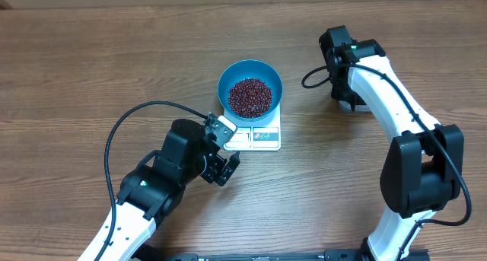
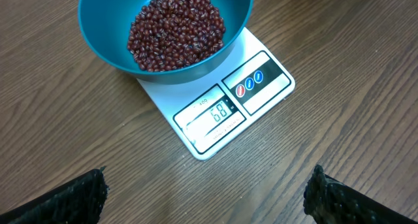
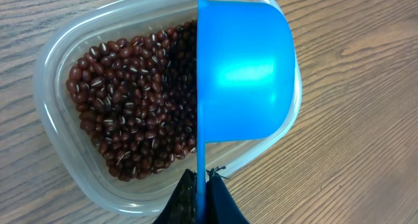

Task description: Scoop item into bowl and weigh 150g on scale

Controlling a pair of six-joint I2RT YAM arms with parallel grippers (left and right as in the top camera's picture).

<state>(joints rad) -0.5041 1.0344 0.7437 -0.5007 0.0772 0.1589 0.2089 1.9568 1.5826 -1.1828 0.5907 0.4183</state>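
The light blue bowl [image 1: 250,86] sits on the white scale [image 1: 262,135] mid-table, holding a mound of dark red-brown beans [image 1: 249,97]. In the left wrist view the bowl [image 2: 104,34] and its beans [image 2: 175,31] lie just beyond the scale's display [image 2: 219,111], which is lit. My left gripper [image 2: 206,194] stands open over bare table in front of the scale. My right gripper [image 3: 202,185] is shut on the handle of a blue scoop [image 3: 243,70], held on its side over a clear tub [image 3: 55,48] of beans [image 3: 130,100].
The clear tub lies under my right arm's wrist [image 1: 351,67] at the back right, mostly hidden in the overhead view. A black cable [image 1: 122,132] loops off my left arm over the table's left half. Bare wood surrounds the scale.
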